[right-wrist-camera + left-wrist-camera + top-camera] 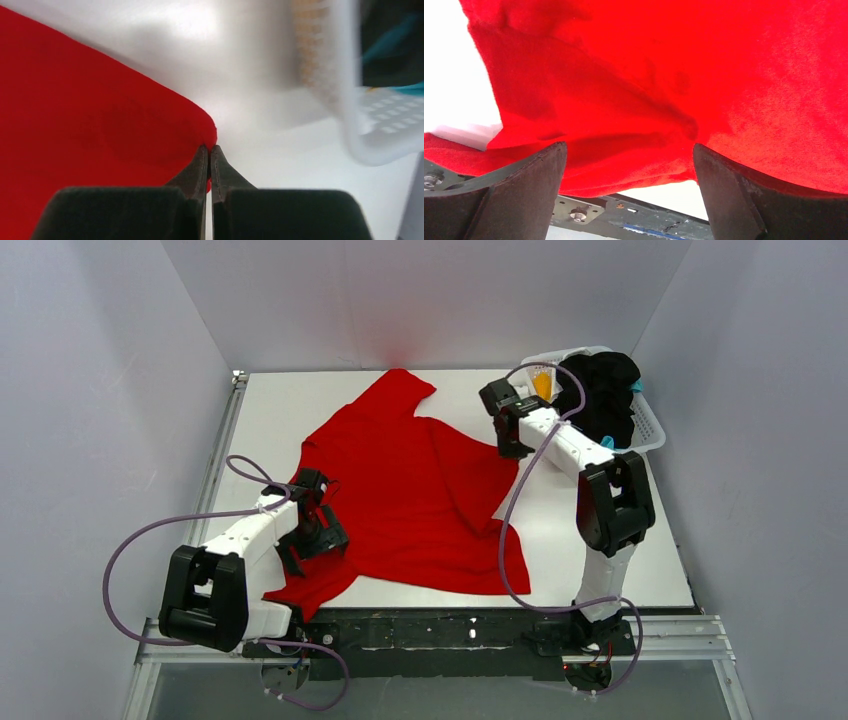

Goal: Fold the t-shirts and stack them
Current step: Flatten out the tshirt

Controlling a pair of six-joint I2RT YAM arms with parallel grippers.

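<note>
A bright red t-shirt (410,490) lies spread and rumpled on the white table. My left gripper (325,525) hovers over its near-left part. In the left wrist view this gripper (629,165) is open wide, with the red cloth (664,75) lying between and beyond the fingers (529,190). My right gripper (512,445) is at the shirt's right edge. In the right wrist view it (209,148) is shut on a corner of the red cloth (90,115). A black t-shirt (600,390), an orange-yellow one (542,385) and a teal one (636,386) sit in the basket.
The white lattice basket (650,428) stands at the table's far right corner, close behind the right gripper; its wall also shows in the right wrist view (350,100). Grey walls enclose the table. A black metal rail (450,630) runs along the near edge.
</note>
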